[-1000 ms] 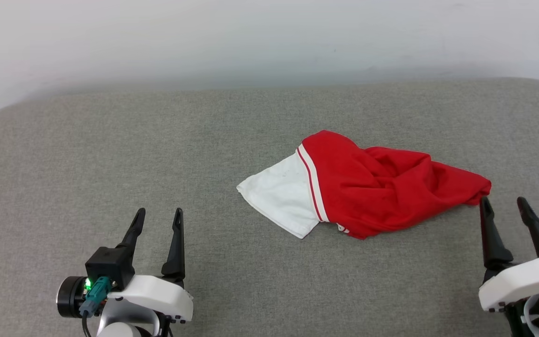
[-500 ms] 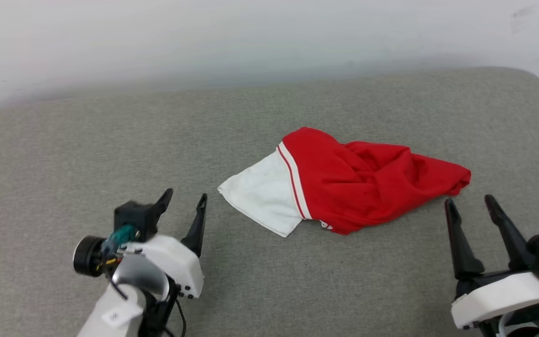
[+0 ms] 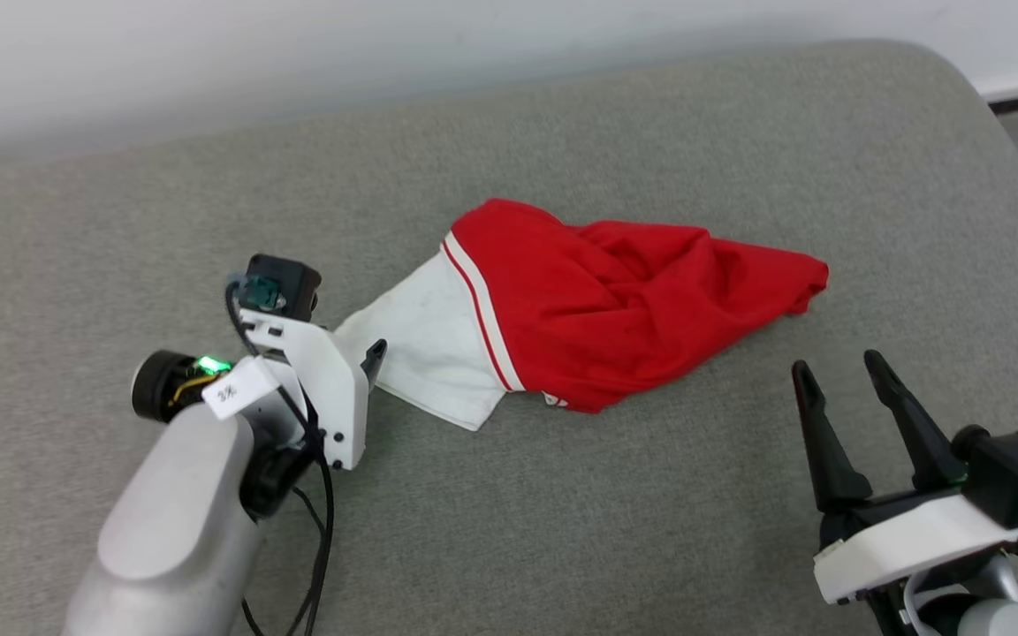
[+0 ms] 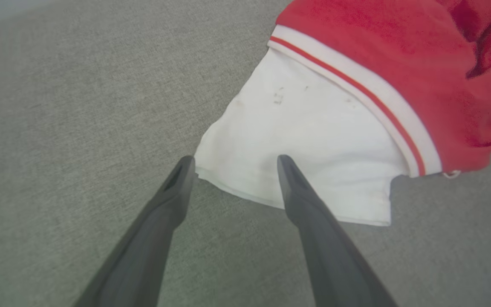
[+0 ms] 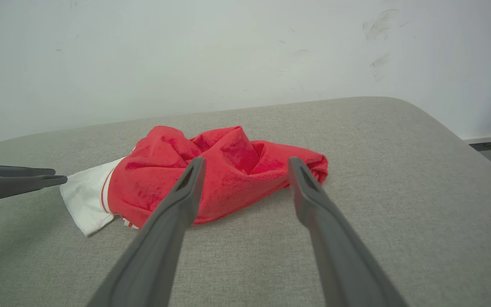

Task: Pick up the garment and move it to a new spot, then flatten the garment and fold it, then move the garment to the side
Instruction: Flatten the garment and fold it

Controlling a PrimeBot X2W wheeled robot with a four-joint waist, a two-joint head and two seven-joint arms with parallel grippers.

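Dark two-fingered left tool point(image 4: 235, 160): fingers apart, nothing clamped, tips at the white sleeve's near hem. Crumpled red soft-fabric jersey point(image 3: 615, 309) with white sleeve and red-and-white striped trim: directly ahead of it, lying on grey woven-fabric surface point(image 3: 562, 530). Matching right tool point(image 3: 836, 362): fingers apart, empty, near the jersey's red end, not touching.

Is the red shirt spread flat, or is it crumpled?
Crumpled. The garment lies bunched on the grey cushion, its red body in deep folds; one white sleeve sticks out fairly flat.
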